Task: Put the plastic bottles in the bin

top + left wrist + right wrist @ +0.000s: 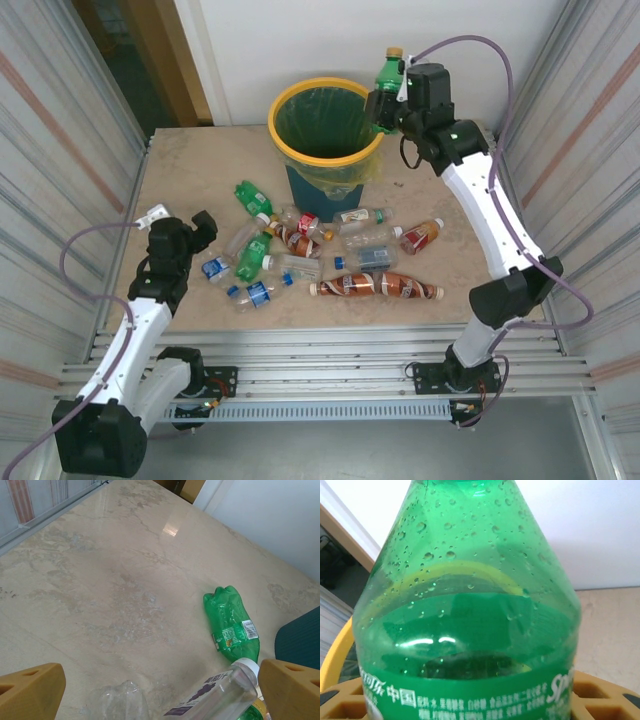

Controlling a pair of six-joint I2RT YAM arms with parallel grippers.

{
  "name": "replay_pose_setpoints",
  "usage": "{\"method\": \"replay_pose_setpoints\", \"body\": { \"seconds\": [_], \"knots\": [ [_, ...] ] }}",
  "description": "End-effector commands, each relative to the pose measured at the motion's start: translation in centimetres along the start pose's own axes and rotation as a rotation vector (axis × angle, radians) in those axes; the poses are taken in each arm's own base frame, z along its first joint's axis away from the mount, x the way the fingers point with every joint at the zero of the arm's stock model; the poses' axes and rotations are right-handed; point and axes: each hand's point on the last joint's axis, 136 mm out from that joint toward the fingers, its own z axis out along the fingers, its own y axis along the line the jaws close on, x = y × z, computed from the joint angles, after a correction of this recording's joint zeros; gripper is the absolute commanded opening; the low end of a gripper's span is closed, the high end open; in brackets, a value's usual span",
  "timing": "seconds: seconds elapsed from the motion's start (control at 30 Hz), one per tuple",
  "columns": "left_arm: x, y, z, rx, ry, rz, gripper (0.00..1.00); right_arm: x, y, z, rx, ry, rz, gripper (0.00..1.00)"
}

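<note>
Just by the bin [276, 124] rim, right gripper [384, 103] clamps an upright green bottle [388, 72]; left gripper [204, 229] gapes.

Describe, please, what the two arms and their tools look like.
The left arm and right arm have white links and black joints; each trails a lilac cable. A green light shows near the right wrist. The tool fingers are orange-yellow with pockets.

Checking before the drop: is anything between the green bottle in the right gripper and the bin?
Nothing visible. The right gripper holds the green bottle upright at the right rim of the bin, and the lined opening beside it looks unobstructed.
</note>
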Motion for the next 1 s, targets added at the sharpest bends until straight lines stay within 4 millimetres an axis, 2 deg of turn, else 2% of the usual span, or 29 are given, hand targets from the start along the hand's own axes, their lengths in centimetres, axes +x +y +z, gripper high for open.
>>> {"method": "replay_pose_setpoints", "body": {
  "seconds": [0.0,0.23,0.37,0.6,0.97],
  "knots": [
    [-0.2,-0.1,0.2,0.013,-0.013,-0.027,0.99,-1.2,2.4,0.9,-0.051,-0.041,-0.055,0.36],
    [0.0,-0.1,0.3,0.015,-0.008,-0.029,0.99,-0.7,5.4,3.6,-0.084,-0.026,-0.126,0.36],
    [-0.1,-0.2,0.3,0.016,-0.007,-0.029,0.99,0.0,6.3,5.4,-0.099,-0.015,-0.152,0.36],
    [-0.2,-0.2,0.4,0.016,-0.008,-0.028,0.99,2.1,6.9,8.8,-0.114,0.030,-0.180,0.36],
    [0.0,0.1,0.6,0.006,0.000,-0.028,0.99,7.3,6.7,13.2,-0.116,0.151,-0.205,0.38]
  ]
}}
